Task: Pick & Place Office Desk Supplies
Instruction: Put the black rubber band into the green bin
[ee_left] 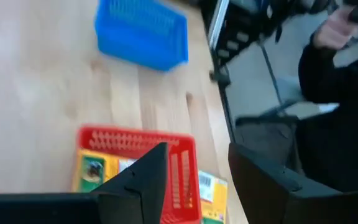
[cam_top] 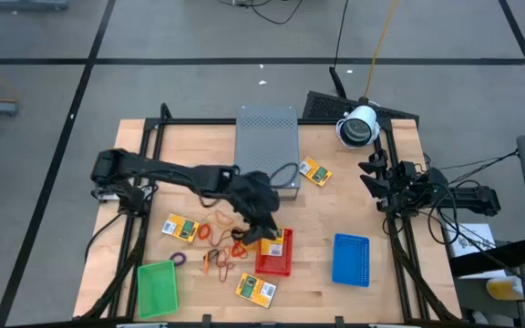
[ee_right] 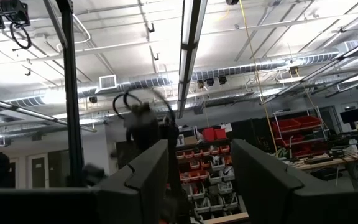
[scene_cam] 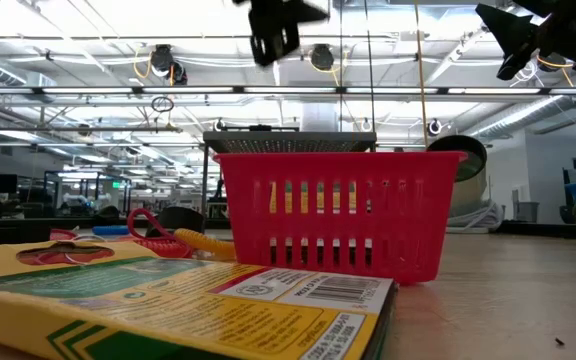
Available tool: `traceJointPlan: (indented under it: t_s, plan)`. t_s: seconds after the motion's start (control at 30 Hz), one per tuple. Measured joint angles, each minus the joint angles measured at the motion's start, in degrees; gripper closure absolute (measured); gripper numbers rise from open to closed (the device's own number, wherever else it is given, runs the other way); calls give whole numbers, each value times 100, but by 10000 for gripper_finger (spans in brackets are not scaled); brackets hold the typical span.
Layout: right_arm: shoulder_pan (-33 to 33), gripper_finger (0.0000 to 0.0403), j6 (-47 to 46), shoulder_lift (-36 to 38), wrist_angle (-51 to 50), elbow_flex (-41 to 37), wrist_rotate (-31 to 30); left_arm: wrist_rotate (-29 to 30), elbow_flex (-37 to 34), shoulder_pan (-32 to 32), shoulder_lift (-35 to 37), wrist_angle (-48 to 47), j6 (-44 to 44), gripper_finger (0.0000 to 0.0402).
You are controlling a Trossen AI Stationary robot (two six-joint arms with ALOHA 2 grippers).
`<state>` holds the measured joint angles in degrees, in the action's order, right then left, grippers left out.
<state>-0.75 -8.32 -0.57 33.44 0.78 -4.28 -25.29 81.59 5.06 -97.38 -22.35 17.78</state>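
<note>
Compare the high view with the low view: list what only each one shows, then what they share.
Only the high view: the green tray, the whole blue tray, the rubber bands scattered on the table, and four crayon packets.

Only the low view: the room's ceiling and lights beyond the table, and the barcode print on the nearest crayon packet.

Both: the red tray with a packet inside, the grey perforated box behind it, the right end effector, and the left end effector above the red tray, fingers apart.
</note>
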Motion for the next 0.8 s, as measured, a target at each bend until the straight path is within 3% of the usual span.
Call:
traceJointPlan:
  t_s: [0.37, 0.53, 0.8]
  plan:
    - [0, 234, 2, -18, -5, 0, -11, 2773, -32, 21, 1660, -752, -929, 241]
    - [0, 234, 2, -22, -23, 0, -14, 3255, -439, -167, 2114, -671, -1126, 245]
    - [0, 234, 2, -27, -79, 0, -19, 3327, -1888, -758, 3125, 226, -1241, 245]
